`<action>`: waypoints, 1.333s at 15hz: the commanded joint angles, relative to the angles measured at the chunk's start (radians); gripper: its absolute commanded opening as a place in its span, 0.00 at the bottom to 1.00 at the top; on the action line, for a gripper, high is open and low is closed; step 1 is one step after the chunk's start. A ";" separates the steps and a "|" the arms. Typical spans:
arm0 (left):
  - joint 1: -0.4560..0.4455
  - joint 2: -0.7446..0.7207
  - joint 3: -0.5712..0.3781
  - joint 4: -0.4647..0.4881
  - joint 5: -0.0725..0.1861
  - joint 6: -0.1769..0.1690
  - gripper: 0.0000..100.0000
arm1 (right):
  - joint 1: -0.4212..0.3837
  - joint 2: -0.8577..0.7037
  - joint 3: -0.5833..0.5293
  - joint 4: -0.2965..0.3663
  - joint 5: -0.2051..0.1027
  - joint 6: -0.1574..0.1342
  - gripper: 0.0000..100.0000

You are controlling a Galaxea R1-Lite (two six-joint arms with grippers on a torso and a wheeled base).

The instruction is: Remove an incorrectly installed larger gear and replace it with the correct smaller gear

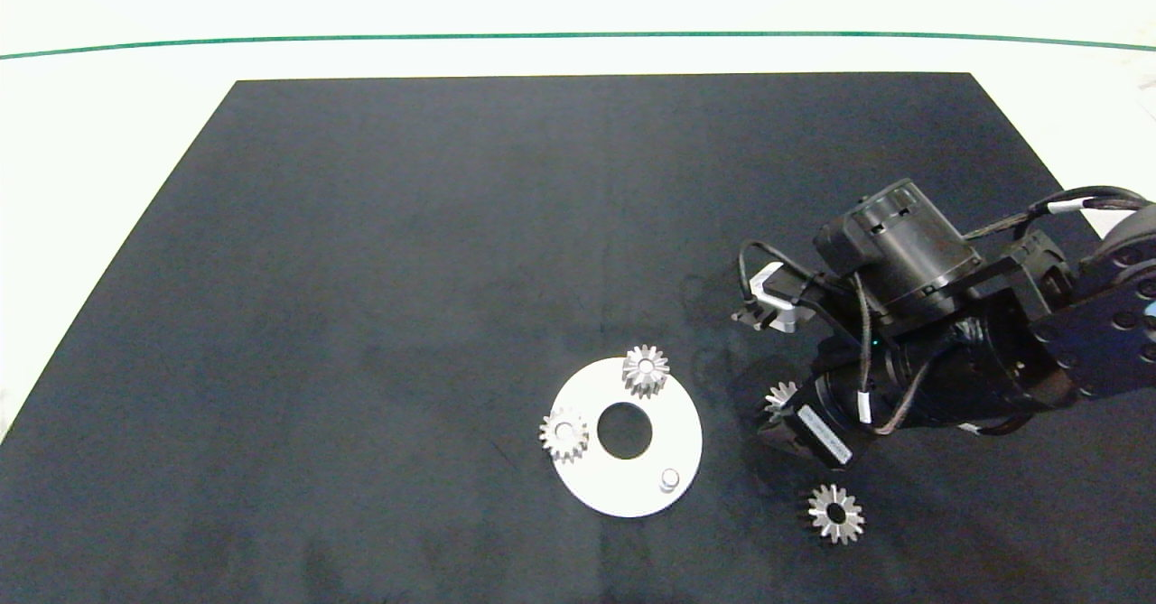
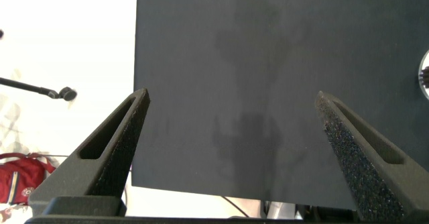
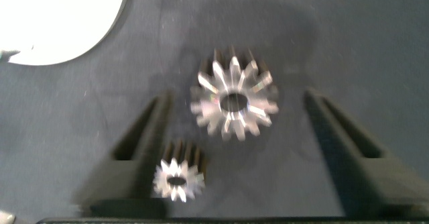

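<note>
Here the right gripper (image 3: pixel 234 150) hangs wide open astride the larger gear (image 3: pixel 233 103) on the mat, seemingly set aside.

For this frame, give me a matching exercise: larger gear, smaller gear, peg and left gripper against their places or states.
1 larger gear
2 smaller gear
3 peg
4 left gripper

A bare, on the white disc
B open, nothing between its fingers
C on the black mat, between the open fingers of the right gripper
D on the mat, beside one right finger

Pairs: 1-C, 2-D, 3-A, 4-B
</note>
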 commanded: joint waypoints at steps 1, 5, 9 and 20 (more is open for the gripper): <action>0.000 -0.001 -0.001 0.005 0.001 0.000 1.00 | 0.059 -0.140 0.117 0.005 -0.007 -0.030 1.00; 0.000 -0.004 -0.001 0.005 0.001 0.000 1.00 | 0.099 -0.202 0.234 -0.001 -0.010 -0.041 1.00; -0.003 -0.015 -0.001 0.005 0.001 0.000 1.00 | 0.099 -0.169 0.271 -0.024 -0.020 -0.024 1.00; -0.007 -0.018 0.001 0.005 0.001 0.002 1.00 | 0.099 -0.083 0.340 -0.150 -0.029 -0.009 0.80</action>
